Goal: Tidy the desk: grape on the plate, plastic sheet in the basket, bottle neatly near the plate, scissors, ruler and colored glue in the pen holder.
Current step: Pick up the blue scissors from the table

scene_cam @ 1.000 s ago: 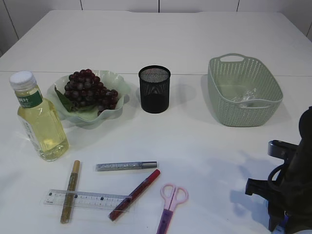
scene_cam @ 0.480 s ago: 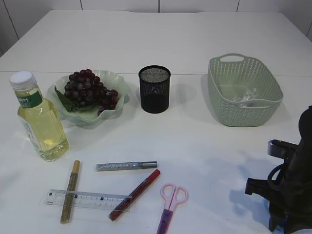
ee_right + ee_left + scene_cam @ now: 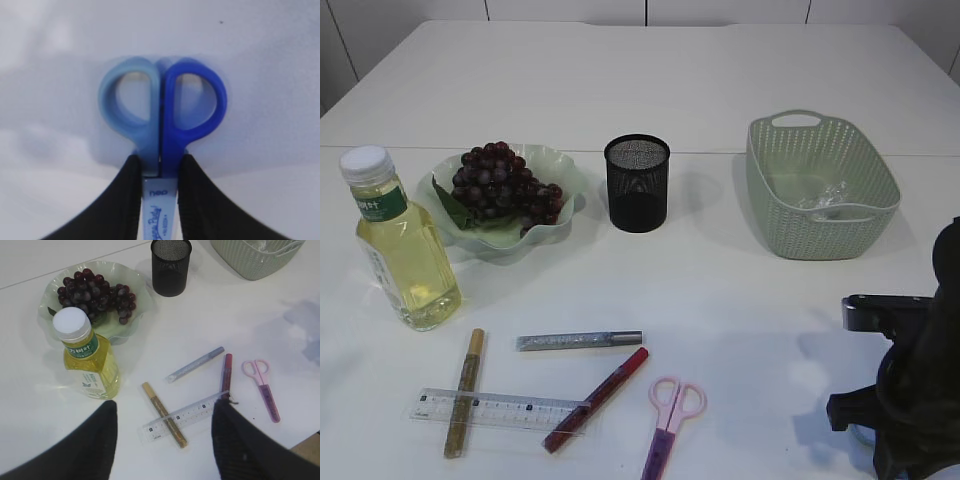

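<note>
Dark grapes lie on the pale green plate, with the bottle of yellow liquid standing left of it. The plastic sheet is in the green basket. A clear ruler, gold glue, silver glue, red glue and pink scissors lie on the near table. The black mesh pen holder stands mid-table. My right gripper is shut on blue scissors just below the handles. My left gripper hangs open above the ruler.
My right arm fills the near right corner of the table. The table's front edge shows in the left wrist view just right of the pink scissors.
My right gripper's jaws have narrowed onto the blue scissors, and the right arm has shifted a little to the left. The left gripper and the things on the table have not moved.
</note>
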